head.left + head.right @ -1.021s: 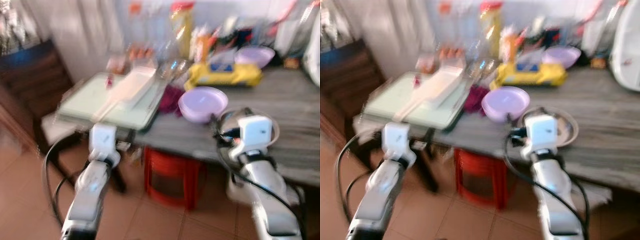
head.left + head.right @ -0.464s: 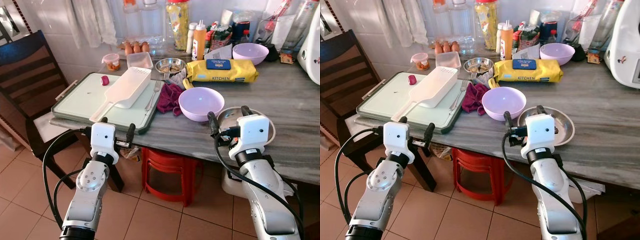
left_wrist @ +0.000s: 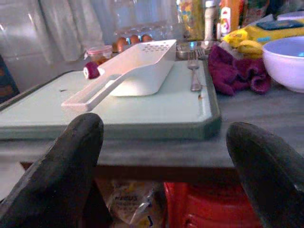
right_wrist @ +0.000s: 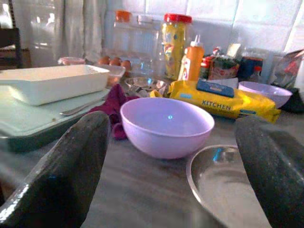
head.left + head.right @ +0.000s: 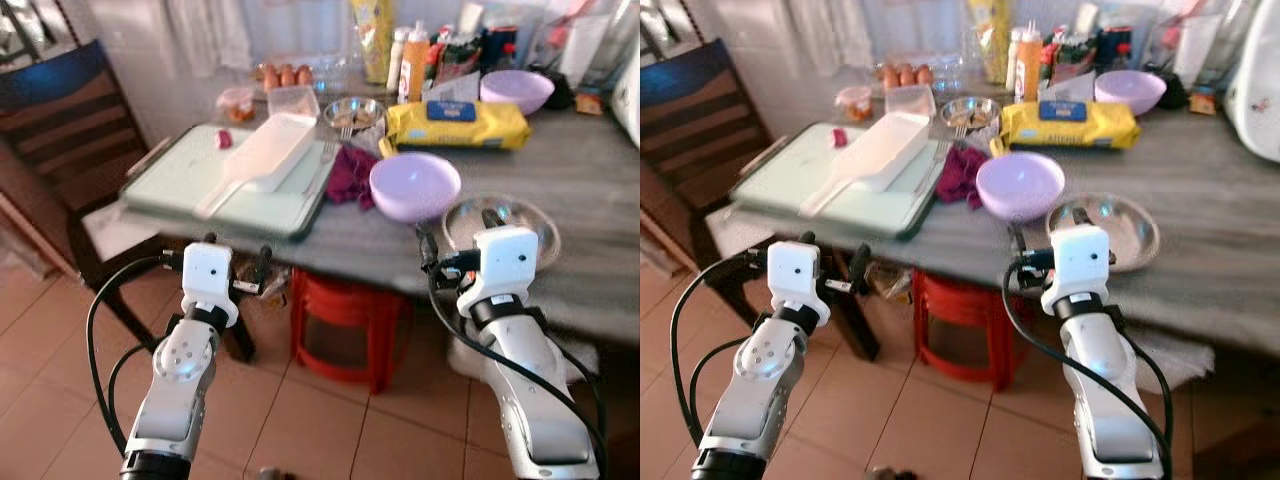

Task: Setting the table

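Observation:
A lilac bowl (image 5: 414, 186) and a round steel plate (image 5: 500, 222) sit near the front edge of the grey table (image 5: 590, 190). A fork (image 5: 325, 160) lies on the right side of a pale green tray (image 5: 200, 185), beside a white plastic scoop (image 5: 262, 160). My left gripper (image 5: 236, 262) is open and empty, held a little above the height of the table top in front of the tray (image 3: 142, 109). My right gripper (image 5: 455, 232) is open and empty, well above the height of the table top, facing the bowl (image 4: 166, 126) and the plate (image 4: 213, 175).
A maroon cloth (image 5: 350, 175) lies between tray and bowl. At the back stand a yellow kitchen pack (image 5: 458, 122), a second lilac bowl (image 5: 515, 90), bottles, jars and eggs. A red stool (image 5: 345, 325) is under the table and a dark chair (image 5: 60, 130) at the left.
The whole picture has shifted with the camera, and the table now sits slightly higher in view. Both grippers stay open and empty in front of the table edge.

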Controlling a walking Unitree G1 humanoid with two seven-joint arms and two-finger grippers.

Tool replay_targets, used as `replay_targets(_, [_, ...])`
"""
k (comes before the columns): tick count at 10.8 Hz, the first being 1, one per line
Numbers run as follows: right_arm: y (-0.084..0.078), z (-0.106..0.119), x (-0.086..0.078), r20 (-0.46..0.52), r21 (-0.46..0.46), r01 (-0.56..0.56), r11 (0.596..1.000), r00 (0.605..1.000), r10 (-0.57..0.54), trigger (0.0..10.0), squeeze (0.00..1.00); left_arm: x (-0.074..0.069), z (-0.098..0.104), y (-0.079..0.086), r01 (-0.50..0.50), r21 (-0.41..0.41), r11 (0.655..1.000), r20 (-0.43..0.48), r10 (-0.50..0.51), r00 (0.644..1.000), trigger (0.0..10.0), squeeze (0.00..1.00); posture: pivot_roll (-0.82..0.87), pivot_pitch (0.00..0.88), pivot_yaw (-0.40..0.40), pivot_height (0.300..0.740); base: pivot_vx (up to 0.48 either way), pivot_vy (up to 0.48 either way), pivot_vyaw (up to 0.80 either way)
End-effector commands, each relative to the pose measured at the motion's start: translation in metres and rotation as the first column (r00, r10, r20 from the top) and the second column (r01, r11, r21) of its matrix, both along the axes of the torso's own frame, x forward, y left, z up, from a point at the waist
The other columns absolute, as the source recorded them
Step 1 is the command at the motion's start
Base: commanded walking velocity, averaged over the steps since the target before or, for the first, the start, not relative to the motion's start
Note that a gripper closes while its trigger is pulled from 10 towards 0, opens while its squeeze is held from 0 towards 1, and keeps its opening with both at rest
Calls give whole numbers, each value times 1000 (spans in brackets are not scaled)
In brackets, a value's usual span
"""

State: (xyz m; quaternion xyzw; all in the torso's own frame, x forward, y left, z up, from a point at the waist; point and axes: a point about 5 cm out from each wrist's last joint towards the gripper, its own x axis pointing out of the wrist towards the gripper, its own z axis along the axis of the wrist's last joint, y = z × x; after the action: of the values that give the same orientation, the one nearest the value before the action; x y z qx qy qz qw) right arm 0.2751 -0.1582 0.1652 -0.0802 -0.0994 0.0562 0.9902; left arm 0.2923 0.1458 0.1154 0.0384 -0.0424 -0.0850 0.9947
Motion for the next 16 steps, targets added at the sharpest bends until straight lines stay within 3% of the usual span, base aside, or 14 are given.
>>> replay_targets(1, [2, -1, 1, -4, 15, -11, 1000, 1000, 11, 10000, 0, 1, 0, 2, -9, 13, 1000, -2, 9, 1000, 10000, 0, -78, 24, 88, 740, -296, 0, 0])
replay_targets(11, [1, -3, 6, -17, 26, -11, 1000, 1000, 12, 10000, 0, 0, -5, 2, -5, 17, 1000, -12, 5, 1000, 10000, 0, -75, 17, 74, 740, -292, 0, 0])
replay_targets(16, [3, -6, 5, -36, 28, -19, 999, 999, 20, 10000, 0, -2, -5, -7, 41, -21, 999, 10, -41, 999, 10000, 0, -76, 25, 71, 740, 0, 0, 0])
